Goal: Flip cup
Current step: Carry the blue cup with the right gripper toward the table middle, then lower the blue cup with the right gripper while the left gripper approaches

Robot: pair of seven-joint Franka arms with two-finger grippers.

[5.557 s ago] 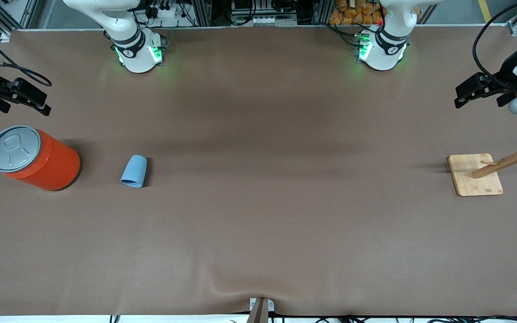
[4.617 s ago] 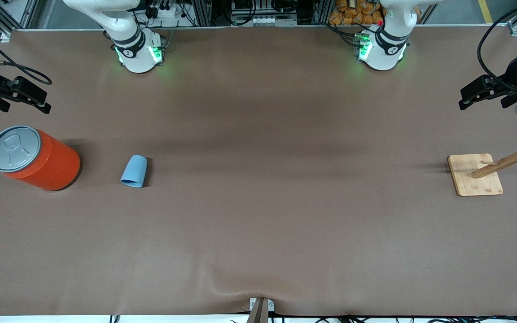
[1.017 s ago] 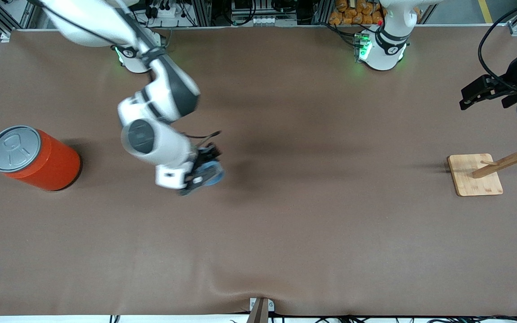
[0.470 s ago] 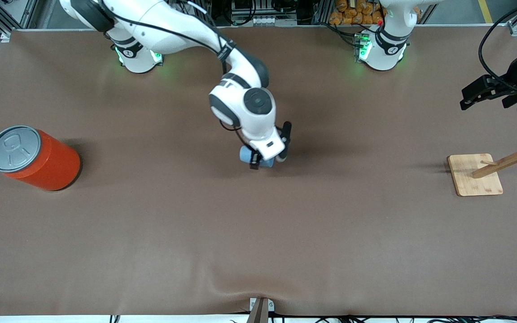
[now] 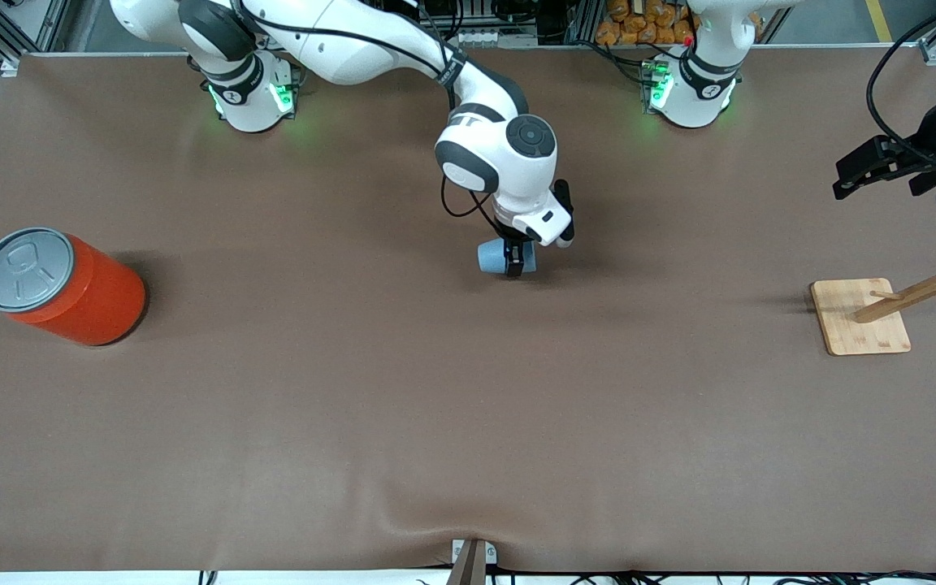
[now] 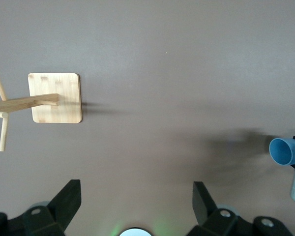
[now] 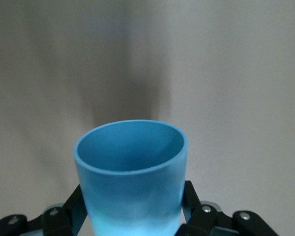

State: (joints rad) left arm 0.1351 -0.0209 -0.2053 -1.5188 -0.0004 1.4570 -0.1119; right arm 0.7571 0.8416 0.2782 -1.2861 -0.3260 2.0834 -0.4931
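right tool [image 5: 516, 264] pinching the light-blue cup [image 5: 491, 256], holding it on its side over mid-counter [image 5: 468, 406] | left tool [image 5: 874, 166] waiting spread above the wooden rack [image 5: 862, 317]

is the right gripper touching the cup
Touching. In the right wrist view the right gripper's fingers press against both sides of the cup, with no gap; the front view shows the cup held above the table.
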